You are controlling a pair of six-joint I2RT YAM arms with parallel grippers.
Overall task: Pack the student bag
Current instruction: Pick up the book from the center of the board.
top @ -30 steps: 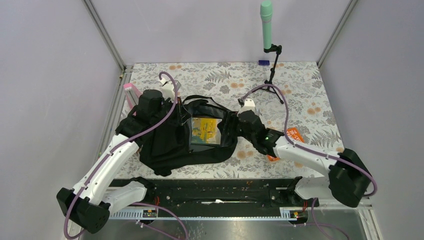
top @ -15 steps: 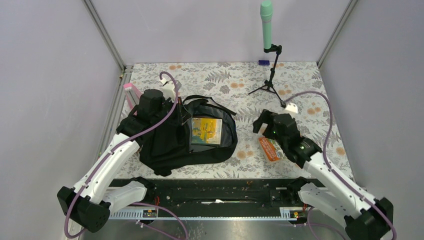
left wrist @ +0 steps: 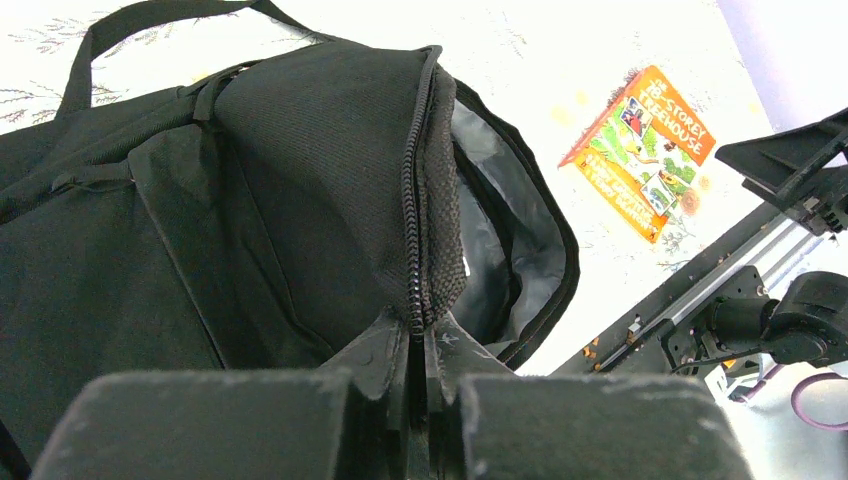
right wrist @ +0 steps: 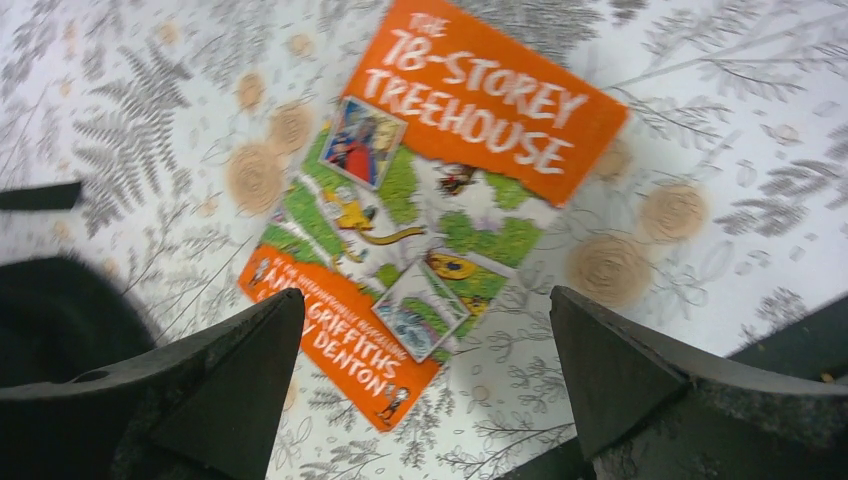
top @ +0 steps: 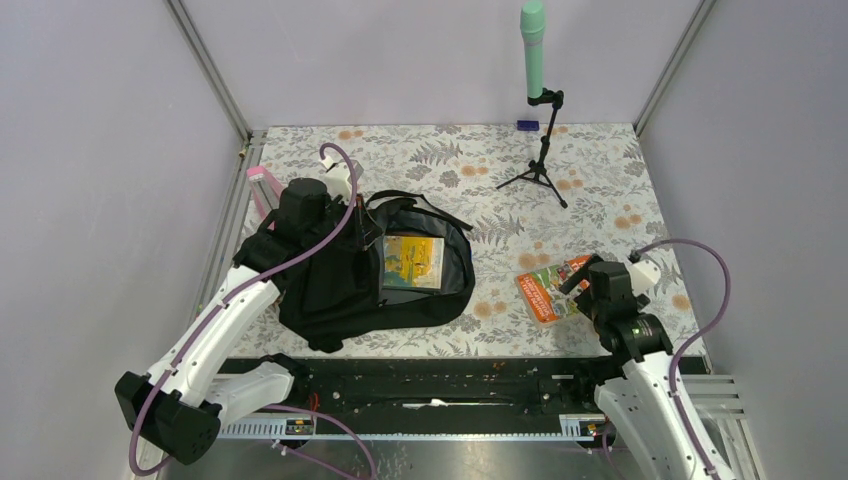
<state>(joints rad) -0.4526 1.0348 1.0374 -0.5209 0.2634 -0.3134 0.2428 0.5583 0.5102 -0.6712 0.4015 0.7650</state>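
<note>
The student bag, a black backpack, lies at the left-middle of the table with its main compartment open. A yellow-green book lies inside on the grey lining. My left gripper is shut on the bag's zip edge and holds the flap up, which shows close up in the left wrist view. An orange book, "The 18-Storey Treehouse", lies flat on the table right of the bag. My right gripper is open and empty just above that book.
A green microphone on a black tripod stands at the back right. A pink object leans at the left edge behind the bag. The black rail runs along the table's front edge.
My right arm has left the bag's right rim and swung back to the right, and now hovers open over the orange book. The left gripper has stayed on the zip edge.
</note>
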